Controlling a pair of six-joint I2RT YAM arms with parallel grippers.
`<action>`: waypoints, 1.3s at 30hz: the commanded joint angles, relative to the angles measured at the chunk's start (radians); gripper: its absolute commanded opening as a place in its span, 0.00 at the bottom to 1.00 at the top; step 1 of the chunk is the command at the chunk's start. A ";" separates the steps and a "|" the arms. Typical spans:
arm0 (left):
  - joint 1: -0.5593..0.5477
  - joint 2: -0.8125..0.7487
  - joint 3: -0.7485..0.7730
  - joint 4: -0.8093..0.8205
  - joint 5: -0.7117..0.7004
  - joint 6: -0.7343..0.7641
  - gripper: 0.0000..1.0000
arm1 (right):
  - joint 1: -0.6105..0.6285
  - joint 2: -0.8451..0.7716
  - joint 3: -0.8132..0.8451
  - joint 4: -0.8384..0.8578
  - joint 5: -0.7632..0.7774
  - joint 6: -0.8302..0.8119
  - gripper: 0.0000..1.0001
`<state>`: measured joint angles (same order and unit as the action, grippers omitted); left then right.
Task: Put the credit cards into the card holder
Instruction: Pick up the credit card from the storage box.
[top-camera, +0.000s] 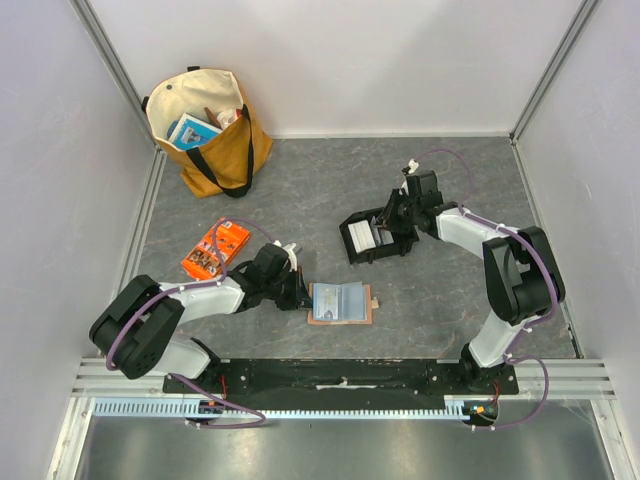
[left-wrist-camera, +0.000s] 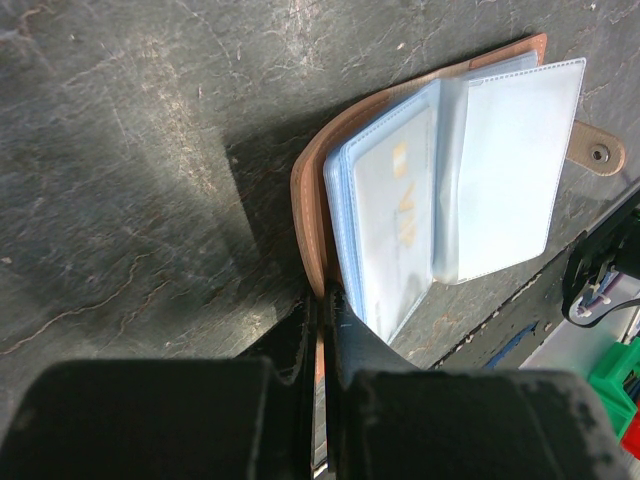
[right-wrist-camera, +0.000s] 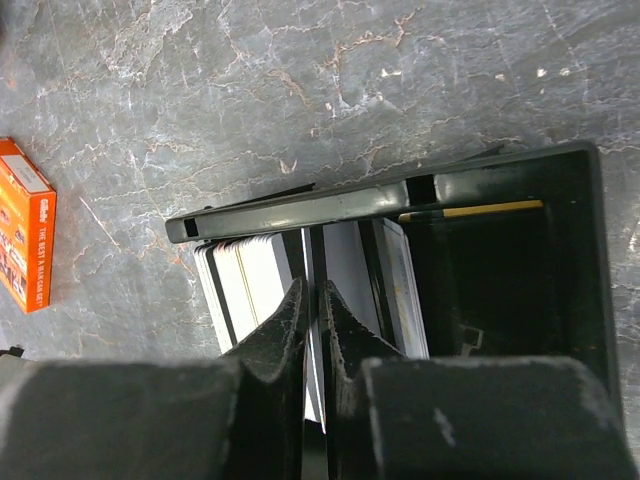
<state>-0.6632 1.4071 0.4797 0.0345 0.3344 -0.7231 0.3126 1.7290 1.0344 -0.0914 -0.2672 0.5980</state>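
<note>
Left gripper (left-wrist-camera: 322, 300) pinches the card holder (left-wrist-camera: 400, 190) edge tight. Right gripper (right-wrist-camera: 312, 295) squeezes 1 of the credit cards (right-wrist-camera: 245, 275) inside the tray (right-wrist-camera: 300, 212).

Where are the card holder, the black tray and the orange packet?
card holder (top-camera: 340, 302), top view, blue inner face.
black tray (right-wrist-camera: 330, 205), right wrist view, its far wall.
orange packet (top-camera: 214, 250), top view, printed top face.

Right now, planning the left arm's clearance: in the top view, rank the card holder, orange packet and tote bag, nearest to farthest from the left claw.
1. Card holder, gripped by the left claw, on its right.
2. Orange packet, back-left of it.
3. Tote bag, far back-left corner.
</note>
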 joint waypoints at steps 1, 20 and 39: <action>-0.003 0.030 -0.021 -0.064 -0.049 0.036 0.02 | -0.009 -0.039 -0.007 0.004 -0.015 -0.009 0.11; 0.000 0.049 -0.018 -0.053 -0.043 0.037 0.02 | 0.026 0.027 0.056 -0.103 0.060 -0.102 0.17; -0.001 0.033 -0.016 -0.059 -0.038 0.039 0.02 | 0.197 -0.115 0.179 -0.292 0.459 -0.248 0.01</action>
<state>-0.6632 1.4185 0.4797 0.0528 0.3466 -0.7231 0.4652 1.6325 1.1622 -0.3325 0.0231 0.3817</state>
